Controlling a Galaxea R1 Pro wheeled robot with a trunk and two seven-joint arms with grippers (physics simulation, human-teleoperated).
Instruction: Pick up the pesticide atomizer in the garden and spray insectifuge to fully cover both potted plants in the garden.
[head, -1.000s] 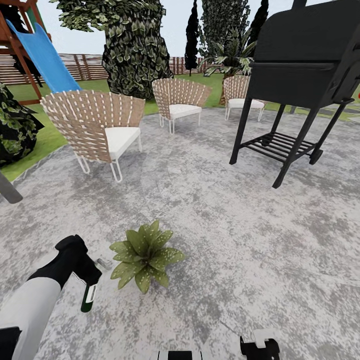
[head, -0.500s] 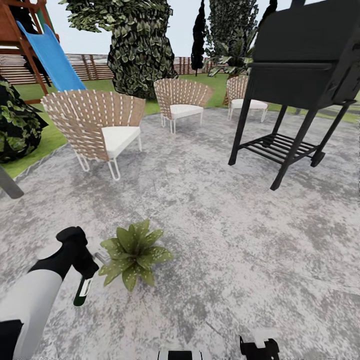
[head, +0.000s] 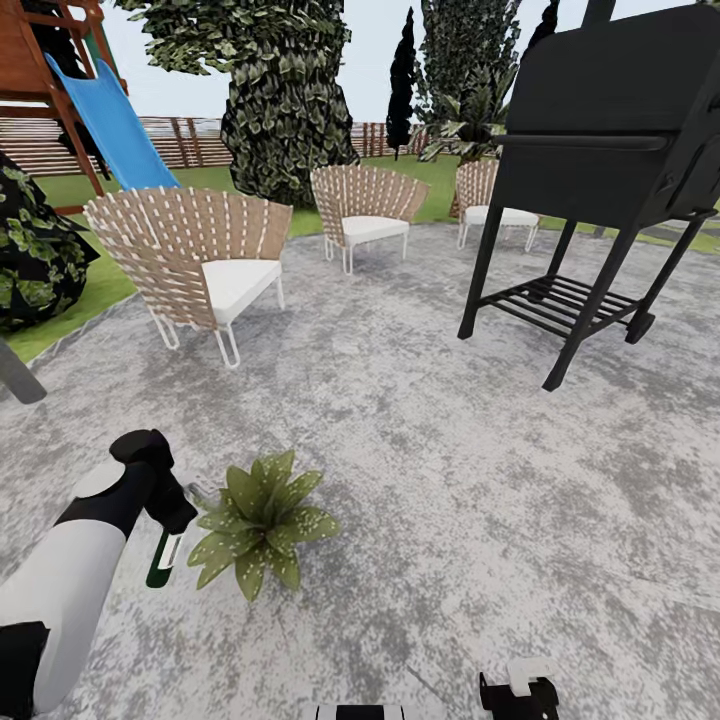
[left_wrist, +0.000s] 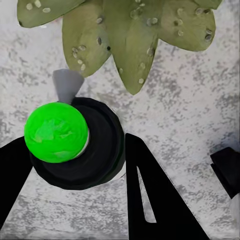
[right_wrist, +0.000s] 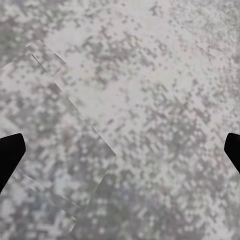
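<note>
My left fingers (left_wrist: 145, 195) squeeze the pesticide atomizer (head: 165, 558) just beside a potted plant (head: 258, 518) — my right fingers (right_wrist: 10, 152) are wide open.

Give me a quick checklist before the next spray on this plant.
1. Atomizer held in left gripper: ok.
2. Grey nozzle pointing at the plant: ok.
3. Plant leaves carry pale specks: ok, though full cover cannot tell.
4. Right gripper with jaws apart over bare paving: ok.
5. Chair and grill stand well away from the plant: ok.
6. Second plant's place: cannot tell.
</note>
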